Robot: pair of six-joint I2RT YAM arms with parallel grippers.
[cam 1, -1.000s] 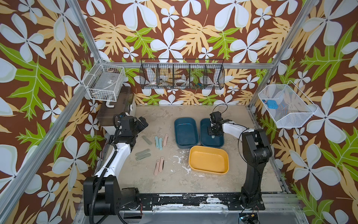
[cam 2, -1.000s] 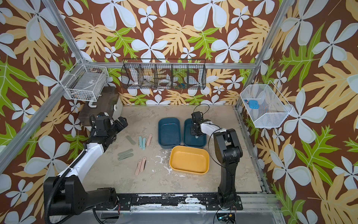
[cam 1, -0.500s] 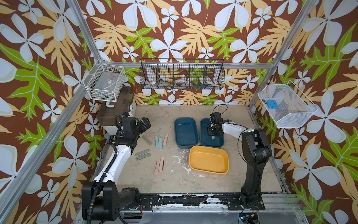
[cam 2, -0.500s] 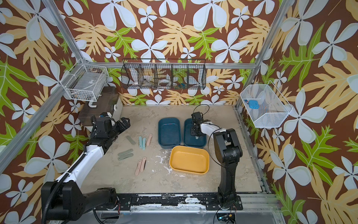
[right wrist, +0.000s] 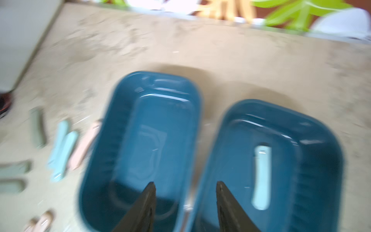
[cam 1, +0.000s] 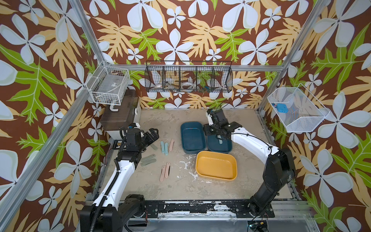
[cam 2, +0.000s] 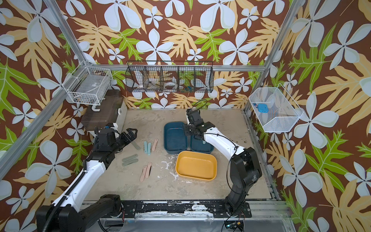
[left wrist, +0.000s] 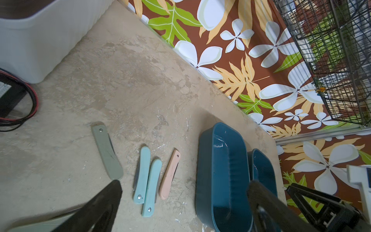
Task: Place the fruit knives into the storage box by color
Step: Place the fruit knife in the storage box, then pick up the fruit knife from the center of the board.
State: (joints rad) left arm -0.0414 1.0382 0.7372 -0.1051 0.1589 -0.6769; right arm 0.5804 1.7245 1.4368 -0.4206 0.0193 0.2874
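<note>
Elbows bent, both arms reach in from the near edge of the table (cam 1: pixel 249 160). On its left side the left arm stretches low and forward, and the left gripper (cam 1: pixel 152 135) is spread wide with nothing between its jaws. One fingertip hangs just short of a grey-green knife (left wrist: pixel 107 150). Two light blue knives (left wrist: pixel 143 170) and a pink knife (left wrist: pixel 169 174) lie beside it. The right arm folds sharply, forearm sloping down to the right gripper (right wrist: pixel 185 183). Its jaws are parted and empty over the seam between the inner blue box (right wrist: pixel 120 96) and the outer blue box (right wrist: pixel 331 144). A third light blue knife (right wrist: pixel 261 176) lies flat in the outer box.
</note>
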